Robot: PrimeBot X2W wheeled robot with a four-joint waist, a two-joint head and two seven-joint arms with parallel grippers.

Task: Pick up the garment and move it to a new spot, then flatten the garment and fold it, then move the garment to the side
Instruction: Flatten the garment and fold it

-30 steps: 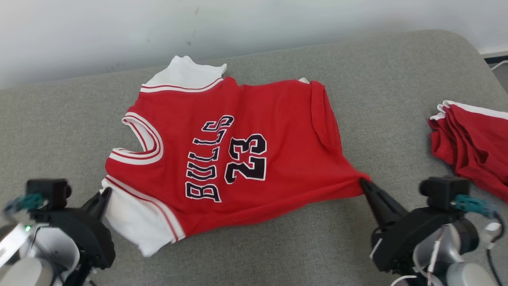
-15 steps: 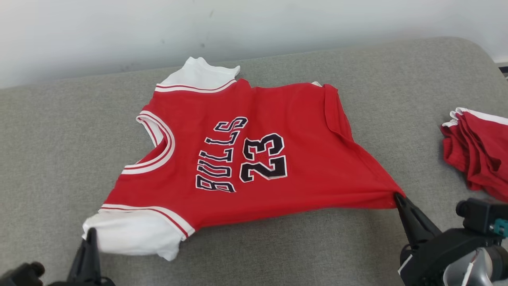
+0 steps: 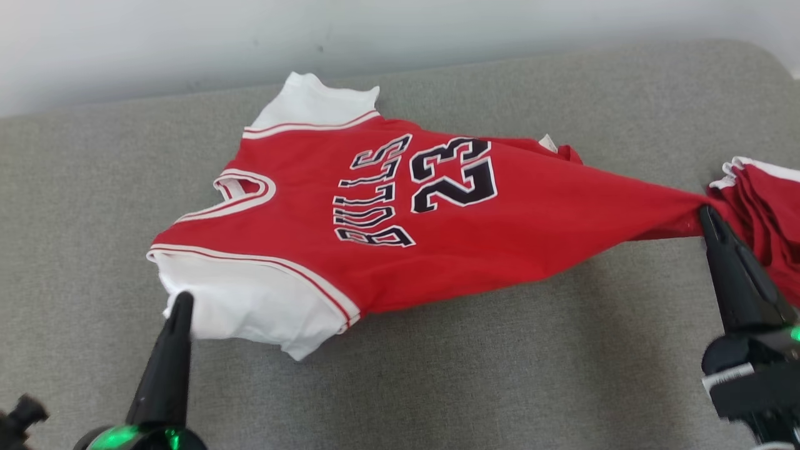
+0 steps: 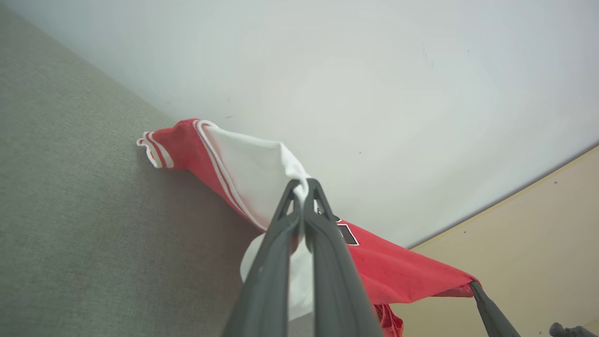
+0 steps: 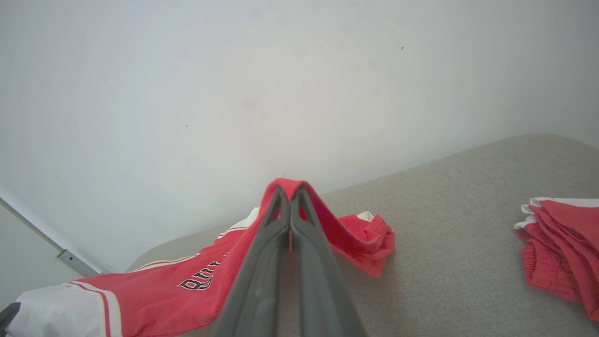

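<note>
Over the grey fabric cushion [image 3: 475, 375], we hold the red-and-white basketball jersey [image 3: 437, 212] half lifted, left gripper [image 3: 182, 301] clenched on its white sleeve [image 3: 250, 306], right gripper [image 3: 706, 214] on its red hem corner [image 3: 675, 212]. We judge relocating underway; flattening, folding, setting aside remain.

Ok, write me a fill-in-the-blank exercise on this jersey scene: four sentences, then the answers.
1. The jersey bears the number ____.
2. The left gripper is shut on its ____ sleeve.
3. The right gripper is shut on its hem corner, whose colour is ____.
4. The pile of garments lies on the robot's ____ side.
Missing words: 23; white; red; right.
</note>
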